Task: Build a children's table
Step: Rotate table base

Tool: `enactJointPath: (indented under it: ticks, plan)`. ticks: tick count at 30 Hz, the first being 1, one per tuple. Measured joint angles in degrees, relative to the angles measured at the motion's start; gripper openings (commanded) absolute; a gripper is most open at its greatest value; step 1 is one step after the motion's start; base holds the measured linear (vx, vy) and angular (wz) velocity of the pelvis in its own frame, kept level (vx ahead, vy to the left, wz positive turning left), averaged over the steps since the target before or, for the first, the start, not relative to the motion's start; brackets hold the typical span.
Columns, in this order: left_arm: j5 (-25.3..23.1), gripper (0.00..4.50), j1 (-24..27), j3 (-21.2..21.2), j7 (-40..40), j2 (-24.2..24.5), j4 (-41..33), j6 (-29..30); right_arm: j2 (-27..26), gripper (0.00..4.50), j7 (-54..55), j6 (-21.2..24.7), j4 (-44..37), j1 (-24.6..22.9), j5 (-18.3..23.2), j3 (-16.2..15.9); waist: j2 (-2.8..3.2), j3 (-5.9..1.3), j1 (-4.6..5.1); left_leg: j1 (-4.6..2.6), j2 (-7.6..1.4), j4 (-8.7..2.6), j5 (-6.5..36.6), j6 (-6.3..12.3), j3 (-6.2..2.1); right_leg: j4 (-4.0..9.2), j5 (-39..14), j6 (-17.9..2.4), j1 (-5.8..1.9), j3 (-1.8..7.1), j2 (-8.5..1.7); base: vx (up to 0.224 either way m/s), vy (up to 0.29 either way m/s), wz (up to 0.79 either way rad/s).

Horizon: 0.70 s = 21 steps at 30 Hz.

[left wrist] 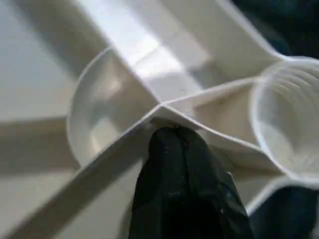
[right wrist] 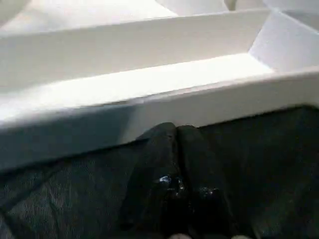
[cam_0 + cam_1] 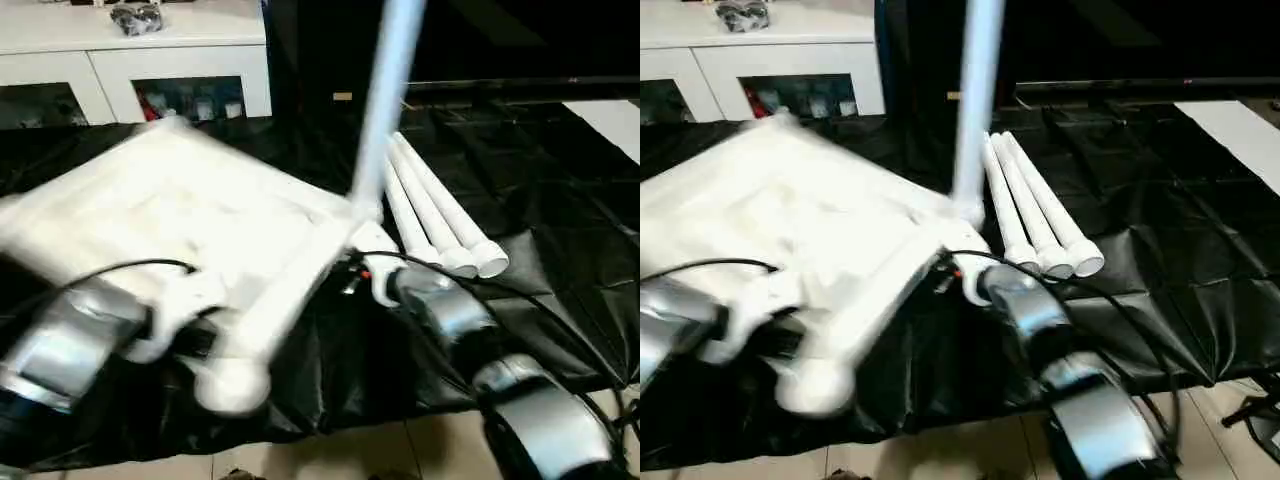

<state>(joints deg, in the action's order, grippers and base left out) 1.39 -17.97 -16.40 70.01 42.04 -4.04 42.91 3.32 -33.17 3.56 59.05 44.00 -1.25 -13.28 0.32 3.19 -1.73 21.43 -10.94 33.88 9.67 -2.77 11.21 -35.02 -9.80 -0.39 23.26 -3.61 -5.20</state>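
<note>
The white tabletop (image 3: 170, 210) lies underside up and tilted on the black-covered work table. One white leg (image 3: 385, 110) stands upright in its far right corner socket. Three more legs (image 3: 440, 220) lie side by side to the right. My left gripper (image 1: 172, 132) is shut, and its tip touches a rib junction on the underside beside an empty round socket (image 1: 286, 124). My right gripper (image 2: 174, 129) is also shut, with its tips against the outer wall of the tabletop's rim (image 2: 149, 114), just below the upright leg's corner (image 3: 365, 272).
A white glass-door cabinet (image 3: 130, 60) stands behind the work table at the back left. Wrinkled black cover (image 3: 540, 200) spreads to the right of the legs, with a white sheet (image 3: 610, 120) at the far right. Tiled floor (image 3: 400, 450) shows past the front edge.
</note>
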Motion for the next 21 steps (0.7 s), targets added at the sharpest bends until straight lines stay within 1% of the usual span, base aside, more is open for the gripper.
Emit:
enactJointPath:
  ticks: [2, 3, 5, 8, 10, 13, 16, 17, 19, 20, 21]
  plan:
    - [0.04, 0.0, -1.36, 0.46, -2.45, -3.63, 1.9, -0.67, -1.13, 0.08, 0.3, -1.08, 2.5, 1.42, -0.94, 0.14, -0.07, 0.04, -0.18, 0.04, -0.01, 0.0, -0.01, -0.02, 0.01, 0.01, -0.01, 0.0, 0.02, -0.01, 0.0, 0.0, 0.0, 0.0]
    - [0.04, 0.0, -2.45, 0.44, -3.62, -5.1, 3.27, -1.27, -1.8, 0.08, 0.28, -1.67, 2.78, 1.61, -1.1, 0.15, -0.2, 0.06, -0.19, 0.05, -0.01, 0.0, -0.01, -0.02, 0.02, 0.02, -0.01, 0.0, 0.02, -0.01, 0.0, 0.0, 0.0, 0.0]
    - [0.04, 0.0, -3.92, 0.5, -5.02, -6.6, 4.7, -2.22, -2.75, 0.08, 0.25, -1.98, 3.08, 1.7, -1.16, 0.12, -0.32, 0.04, -0.05, 0.05, -0.01, 0.0, -0.01, -0.02, 0.02, 0.03, 0.0, 0.0, 0.02, 0.0, 0.0, 0.0, 0.0, 0.0]
    - [0.19, 0.0, -5.57, 0.94, -6.69, -9.37, 5.91, -2.55, -3.27, 0.08, 0.24, -2.8, 4.79, 2.11, -1.17, 0.21, -0.3, 0.04, -0.17, 0.05, 0.01, 0.0, -0.01, -0.02, 0.05, 0.07, -0.01, 0.0, 0.01, 0.03, 0.0, 0.0, 0.0, 0.0]
    - [0.0, 0.0, -6.95, 0.87, -8.72, -11.81, 8.12, -2.94, -3.18, 0.08, 0.38, -3.24, 5.73, 2.32, -1.18, 0.55, -0.3, 0.04, -0.25, 0.06, 0.01, 0.0, -0.01, -0.02, 0.06, 0.08, -0.02, 0.0, 0.01, 0.03, 0.0, 0.0, 0.0, 0.0]
    - [-0.36, 0.0, -8.15, 0.73, -11.08, -13.17, 9.76, -3.51, -3.36, 0.08, 0.99, -4.38, 7.02, 2.96, -1.39, 0.94, -0.27, 0.06, -0.03, 0.05, 0.0, 0.0, -0.01, -0.02, 0.05, 0.07, -0.02, 0.0, 0.03, 0.02, 0.0, 0.0, 0.0, 0.0]
    - [-0.49, 0.0, -8.53, 0.87, -12.84, -13.4, 10.03, -6.03, -3.1, 0.08, 3.22, -5.55, 6.84, 2.95, -1.26, 2.22, -0.23, 0.09, -0.13, 0.12, -0.04, -0.03, -0.01, -0.03, 0.05, 0.07, -0.02, 0.0, 0.1, -0.01, 0.03, 0.0, 0.0, 0.0]
    - [-0.23, 0.0, -8.53, 1.54, -13.42, -13.5, 9.85, -6.53, -2.82, 0.08, 3.76, -5.58, 6.14, 2.84, -0.74, 3.03, -0.22, 0.09, -0.18, 0.13, -0.04, -0.03, -0.01, -0.03, 0.05, 0.06, -0.02, 0.0, 0.1, -0.01, 0.03, 0.0, 0.0, 0.0]
    - [1.95, 0.41, -8.02, 6.09, -15.18, -14.69, 8.06, -7.38, -1.52, 0.0, 3.9, -5.64, 0.64, 1.34, 1.28, 5.27, -0.08, 0.18, -0.34, 0.31, -0.03, 0.01, -0.02, -0.03, 0.05, 0.08, -0.01, -0.01, 0.17, -0.02, 0.0, 0.0, 0.0, 0.0]
    - [3.06, 0.41, -7.95, 8.17, -15.8, -15.02, 6.93, -7.56, -0.58, 0.0, 3.86, -5.55, -1.76, 0.77, 1.8, 6.12, -0.08, 0.18, -0.48, 0.32, -0.02, 0.02, -0.02, -0.02, 0.05, 0.09, -0.01, -0.01, 0.16, -0.03, 0.0, 0.0, 0.0, 0.0]
    - [4.73, 0.41, -7.44, 11.22, -16.67, -15.91, 5.45, -7.82, 0.53, 0.0, 3.83, -5.35, -5.64, -0.58, 2.38, 6.79, -0.08, 0.18, -0.72, 0.34, -0.02, 0.03, -0.02, -0.02, 0.05, 0.11, -0.02, -0.01, 0.15, -0.03, -0.01, 0.0, 0.0, 0.0]
